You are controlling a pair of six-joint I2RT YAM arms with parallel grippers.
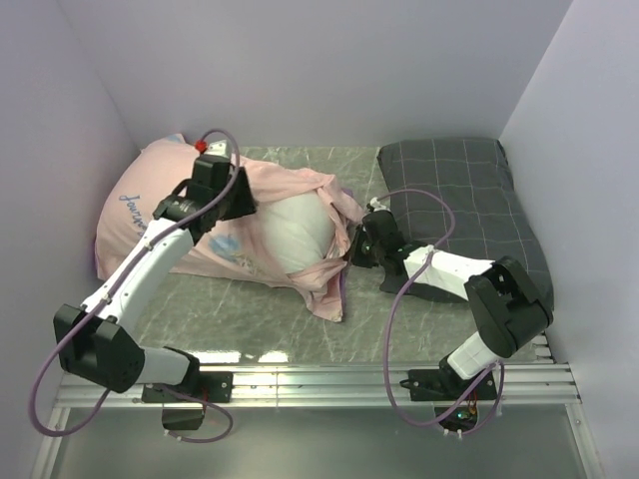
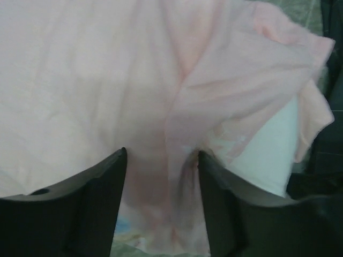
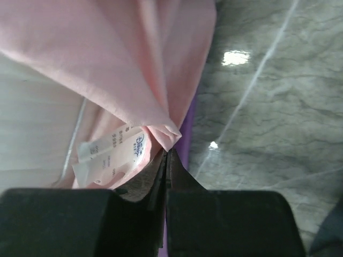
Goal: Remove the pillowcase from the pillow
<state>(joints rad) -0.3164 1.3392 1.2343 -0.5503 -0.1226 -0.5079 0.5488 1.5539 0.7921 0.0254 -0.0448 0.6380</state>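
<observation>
Pillow (image 1: 295, 232) on marbled surface (image 1: 250, 324). I see its white right end bare, rest inside pillowcase (image 1: 140, 205). Pillowcase mouth bunched around that bare end, hem trailing onto surface at pillow's near right corner. Left gripper (image 2: 161, 160) above pillow's middle, fingers spread wide, fold of pink fabric between them, nothing pinched that I can see. Right gripper (image 3: 165, 156) at pillow's right end, jaws pressed together on pillowcase hem, beside white sewn-in label (image 3: 110, 152). Grey checked pillow (image 1: 459, 200) right of pillow, apart from it.
</observation>
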